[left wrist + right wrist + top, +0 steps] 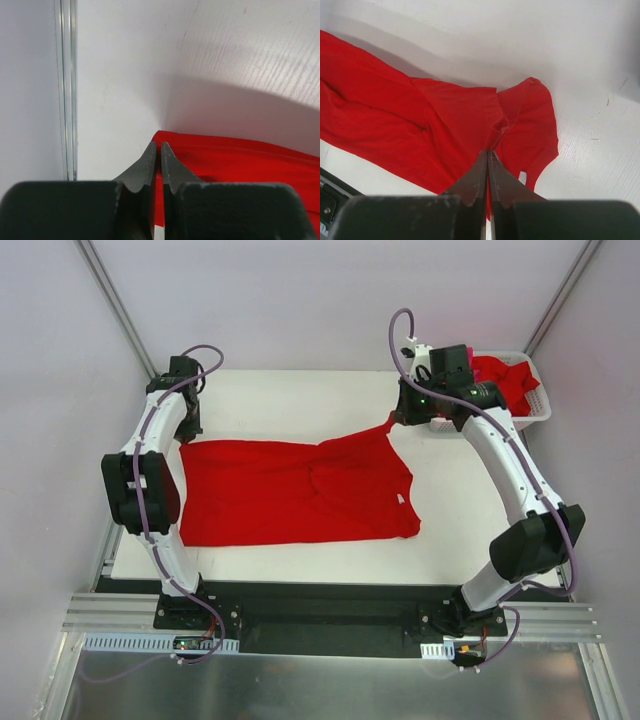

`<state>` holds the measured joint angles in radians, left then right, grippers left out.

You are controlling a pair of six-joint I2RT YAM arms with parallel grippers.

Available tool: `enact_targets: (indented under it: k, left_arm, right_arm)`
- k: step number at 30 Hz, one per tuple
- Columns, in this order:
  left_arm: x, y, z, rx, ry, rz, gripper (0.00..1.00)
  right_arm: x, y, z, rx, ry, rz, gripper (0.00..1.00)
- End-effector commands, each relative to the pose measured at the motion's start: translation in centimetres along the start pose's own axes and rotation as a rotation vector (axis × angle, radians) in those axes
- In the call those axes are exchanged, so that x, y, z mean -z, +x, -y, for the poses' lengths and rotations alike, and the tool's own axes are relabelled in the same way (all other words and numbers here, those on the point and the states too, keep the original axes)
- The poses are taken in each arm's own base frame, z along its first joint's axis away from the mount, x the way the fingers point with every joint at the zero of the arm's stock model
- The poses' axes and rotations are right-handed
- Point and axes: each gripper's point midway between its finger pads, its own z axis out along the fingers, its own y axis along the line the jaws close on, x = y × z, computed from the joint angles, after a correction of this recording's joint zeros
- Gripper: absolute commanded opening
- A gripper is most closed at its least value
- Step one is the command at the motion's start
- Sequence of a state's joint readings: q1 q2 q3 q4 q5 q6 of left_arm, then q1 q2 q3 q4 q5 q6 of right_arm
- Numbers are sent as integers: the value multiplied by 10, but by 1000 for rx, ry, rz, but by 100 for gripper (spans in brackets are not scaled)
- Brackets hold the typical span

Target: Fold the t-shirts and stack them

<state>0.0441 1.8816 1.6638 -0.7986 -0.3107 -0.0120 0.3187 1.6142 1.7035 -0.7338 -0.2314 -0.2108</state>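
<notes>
Barely started. One red t-shirt (290,490) lies spread on the table (300,395), no fold yet. Left claw (156,146) pinches its far-left corner. Right claw (487,152) is clamped on the far edge, tenting it. More red shirts (505,375) wait in the basket (541,406). No stack.

The red t-shirt (290,490) lies spread at centre, its far edge held up off the table by both claws, long axis 9-to-3 o'clock, its 1 o'clock corner drawn up into a peak. A second red t-shirt (510,380) lies crumpled at 2 o'clock.
</notes>
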Motion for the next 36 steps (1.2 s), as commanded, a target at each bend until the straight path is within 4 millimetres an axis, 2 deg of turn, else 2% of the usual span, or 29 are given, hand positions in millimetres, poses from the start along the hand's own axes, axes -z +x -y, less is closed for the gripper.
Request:
enact_targets:
  k: [1, 9, 18, 26, 36]
  left_arm:
    - [10, 3, 4, 3, 14, 5, 0]
    - [17, 7, 2, 3, 8, 14, 0]
    - [28, 13, -3, 3, -4, 28, 0]
    - [38, 23, -8, -3, -10, 41, 0]
    - [36, 37, -10, -18, -18, 17, 0]
  right_arm:
    - [26, -5, -6, 25, 2, 49, 1]
    - [35, 11, -8, 32, 7, 29, 1]
    - [33, 32, -10, 32, -4, -10, 2]
    - [27, 35, -13, 47, -12, -22, 2]
    - [21, 28, -16, 54, -15, -21, 1]
